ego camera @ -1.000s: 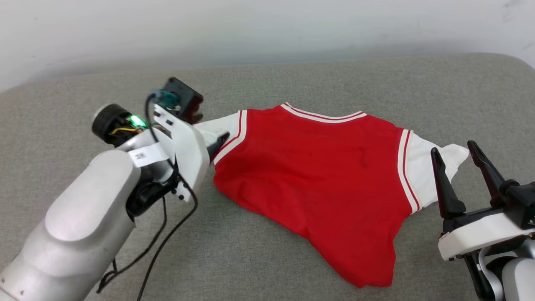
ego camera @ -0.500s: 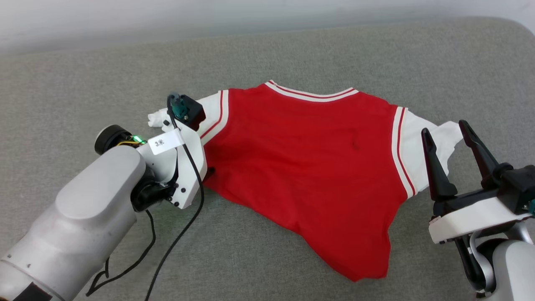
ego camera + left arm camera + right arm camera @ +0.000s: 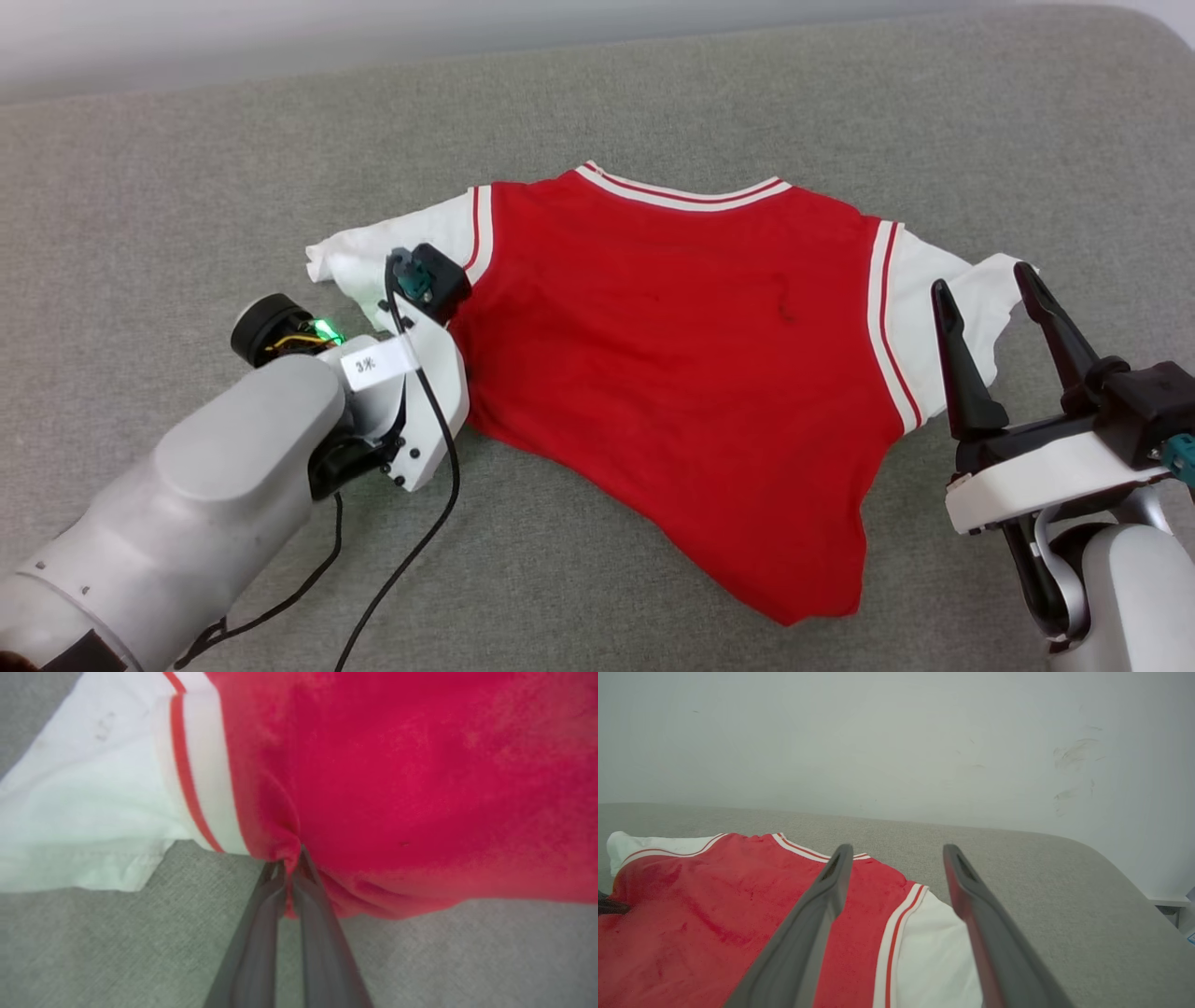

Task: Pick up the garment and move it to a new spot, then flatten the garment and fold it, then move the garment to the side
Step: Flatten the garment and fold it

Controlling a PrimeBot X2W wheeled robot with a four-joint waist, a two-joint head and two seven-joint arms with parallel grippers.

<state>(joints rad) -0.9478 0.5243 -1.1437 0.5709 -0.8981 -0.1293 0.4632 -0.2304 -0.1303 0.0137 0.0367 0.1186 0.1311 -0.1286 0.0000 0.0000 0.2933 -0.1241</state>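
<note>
The garment (image 3: 691, 364), a red jersey-style T-shirt with white sleeves and striped trim, lies spread on the grey cushion, plain side up. In the left wrist view my left gripper (image 3: 289, 865) is shut on a pinch of the garment's (image 3: 397, 774) red side edge just below the white sleeve. From the head view its fingers are hidden under the wrist housing (image 3: 425, 373). My right gripper (image 3: 980, 285) stands open above the other white sleeve, not touching it. In the right wrist view the right gripper (image 3: 896, 851) has its fingers spread over that sleeve (image 3: 938, 952).
The grey fabric surface (image 3: 653, 103) runs wide around the shirt, with a rounded corner at the right (image 3: 1111, 868). A pale wall (image 3: 896, 742) rises behind it. A black cable (image 3: 439, 513) hangs from my left wrist.
My left gripper has come down to the red side edge and shut on it. The head camera has tilted, shifting the whole picture. The right gripper stays open.
</note>
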